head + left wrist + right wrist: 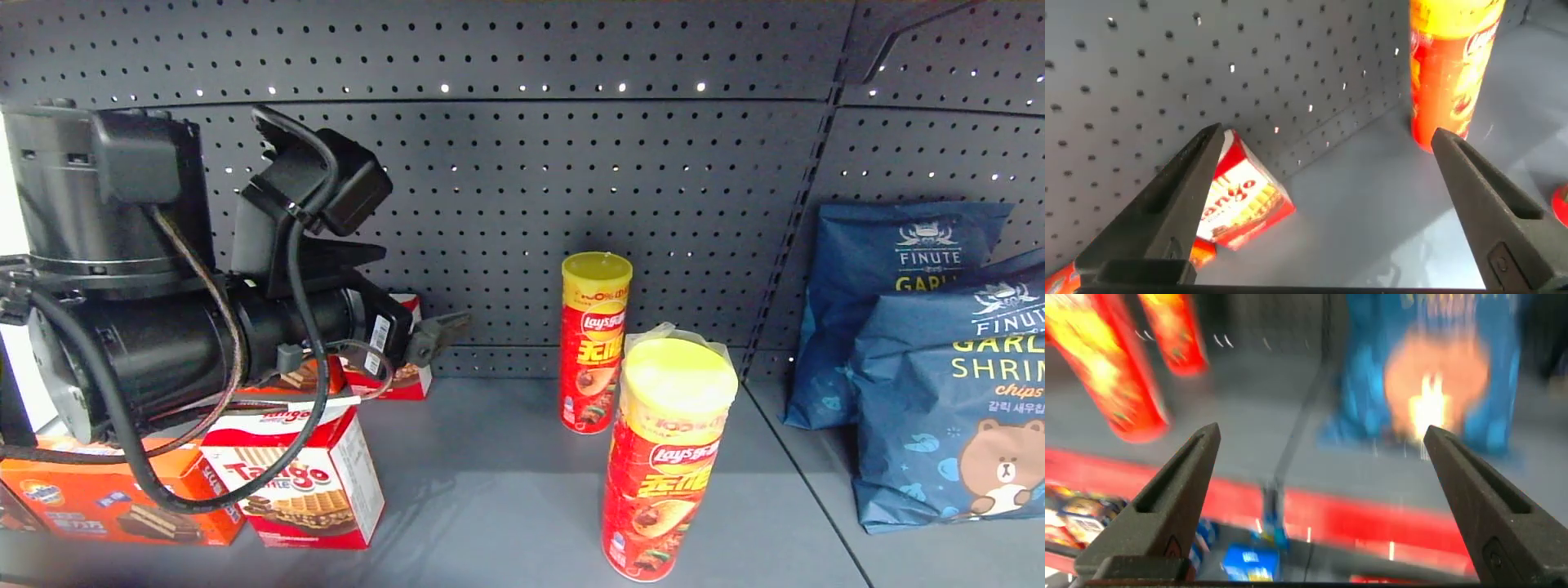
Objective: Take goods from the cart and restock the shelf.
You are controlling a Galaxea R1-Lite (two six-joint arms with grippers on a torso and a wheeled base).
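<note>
On the grey shelf (490,490), two red chip cans (665,457) stand between wafer boxes (310,490) and blue bags (947,392).
Left pincer (1324,135) hangs spread wide over the wafer boxes, near the holey back wall (571,180); right pincer (1321,431) is spread wide too, holding nothing.

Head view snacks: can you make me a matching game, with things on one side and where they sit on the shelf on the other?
1. red-and-white cardboard wafer box
2. front red tube can with yellow lid
3. blue plastic snack bags

A. right end of the grey metal shelf
B. middle, in front of the back red can
C. left, beside a flat orange cardboard box

Pairs: 1-C, 2-B, 3-A.
</note>
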